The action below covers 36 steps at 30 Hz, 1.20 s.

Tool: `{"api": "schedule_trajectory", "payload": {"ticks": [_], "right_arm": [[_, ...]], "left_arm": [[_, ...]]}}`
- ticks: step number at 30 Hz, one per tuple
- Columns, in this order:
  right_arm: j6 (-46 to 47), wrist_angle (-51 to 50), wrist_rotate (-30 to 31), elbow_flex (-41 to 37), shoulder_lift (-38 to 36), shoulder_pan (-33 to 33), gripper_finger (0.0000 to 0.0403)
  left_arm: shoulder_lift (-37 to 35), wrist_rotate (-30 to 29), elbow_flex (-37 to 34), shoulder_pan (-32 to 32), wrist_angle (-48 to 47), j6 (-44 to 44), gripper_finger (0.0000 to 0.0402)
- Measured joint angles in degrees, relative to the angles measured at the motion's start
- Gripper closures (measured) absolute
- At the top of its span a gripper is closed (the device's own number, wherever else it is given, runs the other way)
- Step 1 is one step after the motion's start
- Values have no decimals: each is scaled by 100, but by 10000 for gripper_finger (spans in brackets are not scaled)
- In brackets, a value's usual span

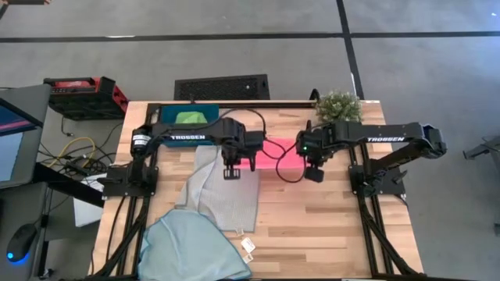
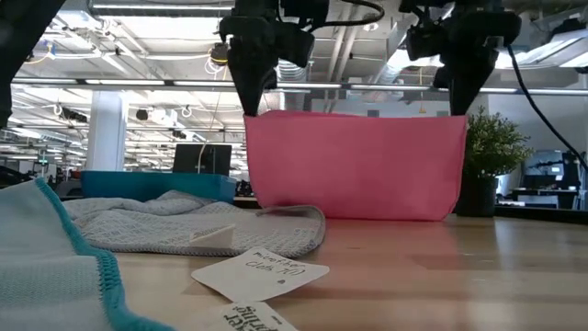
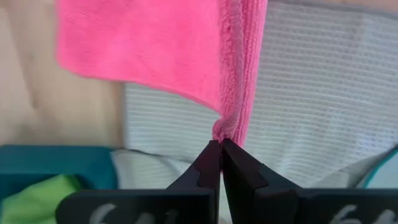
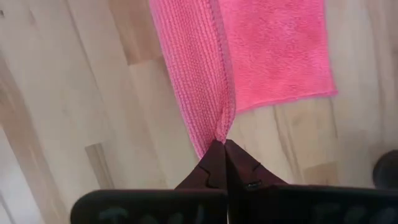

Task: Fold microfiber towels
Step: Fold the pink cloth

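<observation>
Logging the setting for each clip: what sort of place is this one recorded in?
Probably a large open lab or office floor: the low view shows bare ceiling ducts and strip lights, a dark computer monitor on far desks, and the pale wooden table stands on grey concrete.

High overhead; low level, close; wrists close; all share pink towel [image 2: 354,165].

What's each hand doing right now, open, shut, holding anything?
Left hand: shut on one top corner of the pink towel.
Right hand: shut on the other top corner; the towel hangs between them.
</observation>
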Motion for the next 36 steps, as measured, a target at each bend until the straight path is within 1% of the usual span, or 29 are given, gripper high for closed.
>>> {"api": "schedule_trajectory", "payload": {"ticks": [4,6,10,14,16,19,22,28,34,36], "right_arm": [[71,212,1,-142,-2,55,398],[72,312,19,-257,-2,10,398],[75,646,62,-525,74,-192,399],[170,820,181,-758,183,-450,398],[171,831,220,-787,273,-549,398],[168,969,481,-785,368,-672,398],[101,1106,531,-785,527,-821,398],[118,1350,797,-785,986,-1021,398],[116,1403,1224,-783,1353,-1156,398],[112,1409,1249,-781,1386,-1210,398]], "left_arm": [[1,8,-150,-65,131,-73,401],[-2,-88,-185,-52,286,-198,401],[-2,-381,-274,38,493,-380,401],[-2,-356,-508,177,821,-603,401],[-2,-364,-616,256,1004,-690,401],[-2,-377,-780,378,1268,-714,401],[-2,-390,-902,499,1422,-721,401],[-2,-799,-1201,697,2061,-701,401],[-2,-851,-1372,865,2452,-679,401],[-2,-896,-1372,913,2600,-679,401]]}}
